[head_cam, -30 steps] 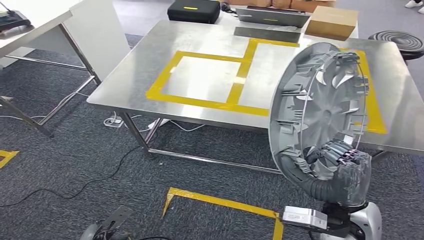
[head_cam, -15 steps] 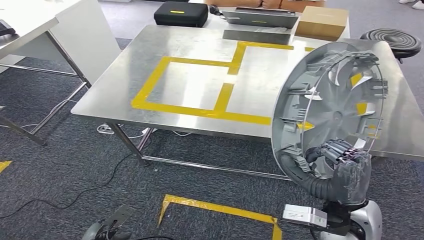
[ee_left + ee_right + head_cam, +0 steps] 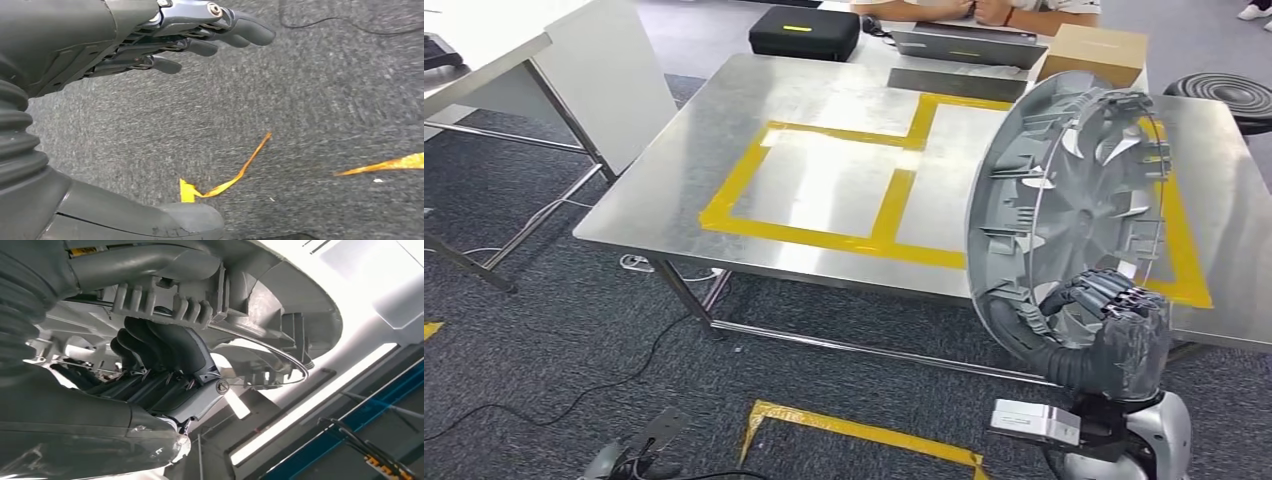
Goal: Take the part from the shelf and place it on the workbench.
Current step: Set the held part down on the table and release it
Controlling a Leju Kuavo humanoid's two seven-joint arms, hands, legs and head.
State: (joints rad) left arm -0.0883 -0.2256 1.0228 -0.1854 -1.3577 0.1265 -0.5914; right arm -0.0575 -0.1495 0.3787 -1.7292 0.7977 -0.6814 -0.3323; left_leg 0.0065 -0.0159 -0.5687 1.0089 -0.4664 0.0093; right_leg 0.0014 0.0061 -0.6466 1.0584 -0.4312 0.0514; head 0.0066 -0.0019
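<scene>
**Carry the part level to the bench**

The right hand (image 3: 1114,330) grips the grey wheel-shaped part (image 3: 1069,205) by its lower rim, upright before the bench (image 3: 674,190). Left hand (image 3: 150,35) hangs empty, fingers apart. Lower flat inside the yellow tape (image 3: 824,235).

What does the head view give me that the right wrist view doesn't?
Head view alone: the steel workbench with its yellow tape squares, the cardboard box and the laptop at its far edge. Right wrist view alone: the fingers curled around the part's inner rim, close up. Both: the right hand gripping the round grey part at its lower rim, held upright.
</scene>
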